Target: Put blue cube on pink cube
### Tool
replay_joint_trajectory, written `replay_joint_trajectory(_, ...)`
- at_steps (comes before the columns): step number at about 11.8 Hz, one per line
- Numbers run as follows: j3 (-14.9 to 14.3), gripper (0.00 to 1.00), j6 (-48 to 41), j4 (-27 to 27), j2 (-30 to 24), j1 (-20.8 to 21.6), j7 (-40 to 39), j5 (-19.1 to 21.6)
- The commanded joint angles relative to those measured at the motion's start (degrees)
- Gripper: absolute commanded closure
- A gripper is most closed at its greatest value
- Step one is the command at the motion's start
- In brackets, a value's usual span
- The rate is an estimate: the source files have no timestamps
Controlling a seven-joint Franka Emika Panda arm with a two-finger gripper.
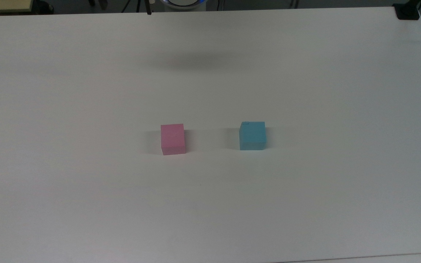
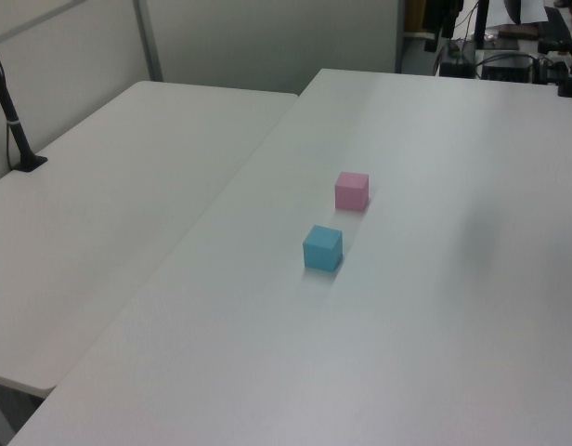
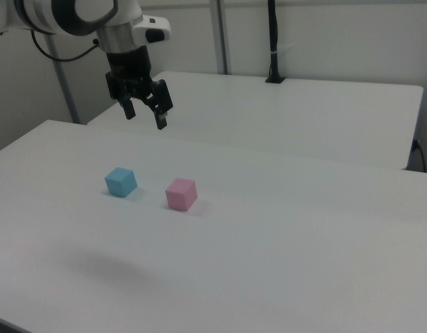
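The blue cube (image 1: 252,135) (image 2: 322,247) (image 3: 120,182) rests on the white table, apart from the pink cube (image 1: 173,138) (image 2: 351,190) (image 3: 181,193). In the top view the pink cube lies to the blue cube's left with a gap of about two cube widths between them. High above the table in the right view hangs my gripper (image 3: 144,114), open and holding nothing. It is off to one side of the cubes and touches neither cube.
A second white table (image 2: 100,214) adjoins the work table (image 1: 305,91). A black post on a base (image 2: 17,139) (image 3: 272,41) stands on that second table. A black clamp (image 1: 407,11) sits at the work table's far right corner in the top view.
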Motion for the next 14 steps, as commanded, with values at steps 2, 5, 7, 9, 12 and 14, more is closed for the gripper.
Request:
replay_joint_trajectory(2,0.01,0.00,1.26,-0.09,-0.10,0.90,0.17,-1.14)
replay_joint_trajectory(5,-0.08,0.00,1.35,0.00,-0.09,1.34,0.25,-1.23)
replay_joint_trajectory(7,-0.17,0.00,0.91,0.00,-0.27,1.42,0.78,-2.80)
replay_joint_trajectory(9,-0.08,0.00,1.08,0.00,-0.10,1.51,0.69,-3.16)
replay_joint_trajectory(12,0.01,0.00,0.91,-0.09,0.34,2.12,0.34,-3.08)
replay_joint_trajectory(14,-0.08,0.00,0.91,0.00,1.05,3.09,0.34,-3.16)
